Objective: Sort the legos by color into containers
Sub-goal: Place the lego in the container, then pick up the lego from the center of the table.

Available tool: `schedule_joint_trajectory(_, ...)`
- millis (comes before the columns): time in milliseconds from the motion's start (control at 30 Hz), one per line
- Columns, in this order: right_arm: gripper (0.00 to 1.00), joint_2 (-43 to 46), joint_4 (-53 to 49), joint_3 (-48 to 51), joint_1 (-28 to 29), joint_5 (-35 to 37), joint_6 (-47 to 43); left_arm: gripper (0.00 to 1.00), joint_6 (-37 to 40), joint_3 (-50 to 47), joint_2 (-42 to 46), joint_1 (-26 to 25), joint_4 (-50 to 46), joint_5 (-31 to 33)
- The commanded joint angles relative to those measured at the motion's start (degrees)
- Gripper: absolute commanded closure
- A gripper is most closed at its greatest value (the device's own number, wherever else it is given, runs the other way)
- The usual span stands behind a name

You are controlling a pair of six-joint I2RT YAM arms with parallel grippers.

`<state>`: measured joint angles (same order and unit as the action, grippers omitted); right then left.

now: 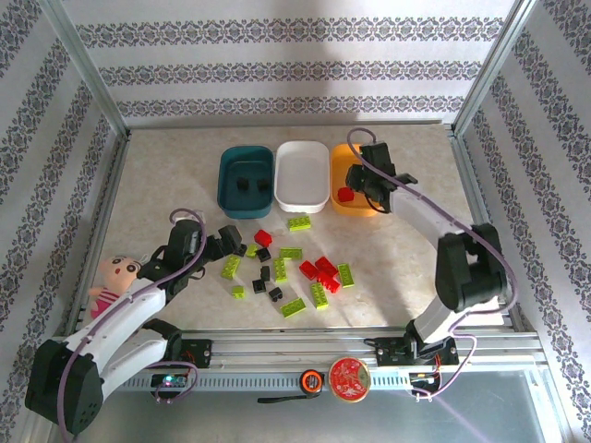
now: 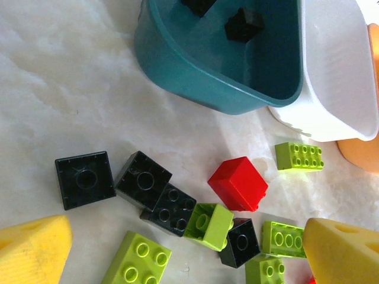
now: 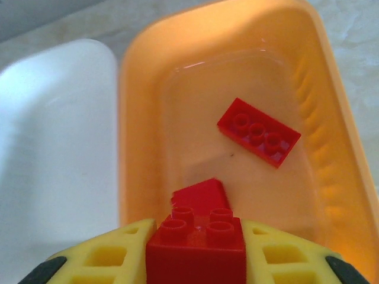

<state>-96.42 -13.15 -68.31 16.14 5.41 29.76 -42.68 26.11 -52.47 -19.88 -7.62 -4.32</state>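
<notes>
My right gripper (image 3: 196,251) is shut on a red lego (image 3: 197,239), studs up, above the near end of the orange container (image 3: 177,118). A flat red lego (image 3: 259,131) and another red piece (image 3: 198,194) lie in that container. In the top view the right gripper (image 1: 369,189) hangs over the orange container (image 1: 338,175). The white container (image 1: 302,148) holds nothing; the teal container (image 2: 195,71) holds black legos (image 2: 244,25). My left gripper (image 2: 188,248) stands open over loose legos: black (image 2: 84,179), red (image 2: 238,183) and lime (image 2: 299,156).
Red, lime and black bricks (image 1: 319,269) lie scattered on the table's middle. A pink doll (image 1: 113,281) lies beside the left arm. A tape measure (image 1: 312,379) and a red disc (image 1: 350,378) sit on the front rail. Patterned walls close in three sides.
</notes>
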Motion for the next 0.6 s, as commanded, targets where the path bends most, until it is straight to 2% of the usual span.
schedule_joint_trajectory(0,0.68,-4.6,-1.8,-4.4,-1.3,2.0,-2.6,0.00,0.7,2.3,-0.3,0.1,-3.9,0.8)
schedule_joint_trajectory(67,0.59,-7.1,-2.4,-6.4,-1.5,2.0,-3.0,0.00,1.1,2.9,-0.9,0.2,-4.8,0.7)
schedule_joint_trajectory(133,0.39,-9.0,-3.9,-8.5,-1.6,2.0,-3.1,0.00,1.7,3.7,-2.2,0.4,-6.0,0.5)
schedule_joint_trajectory(200,0.29,-9.7,-5.0,-9.6,-1.6,1.7,-3.0,0.00,2.4,4.9,-4.4,0.5,-7.1,-0.1)
schedule_joint_trajectory(333,0.23,-6.8,-4.2,-7.8,-1.2,0.9,-2.1,0.01,4.1,8.0,-10.1,0.5,-8.2,-2.5)
schedule_joint_trajectory(400,0.22,-4.2,-3.2,-5.7,-0.7,0.2,-1.8,0.04,5.2,10.0,-13.6,0.5,-8.9,-3.2)
schedule_joint_trajectory(567,0.22,1.4,-2.6,-0.7,1.8,0.1,-2.1,0.07,5.9,12.9,-19.1,0.4,-10.6,-0.2)
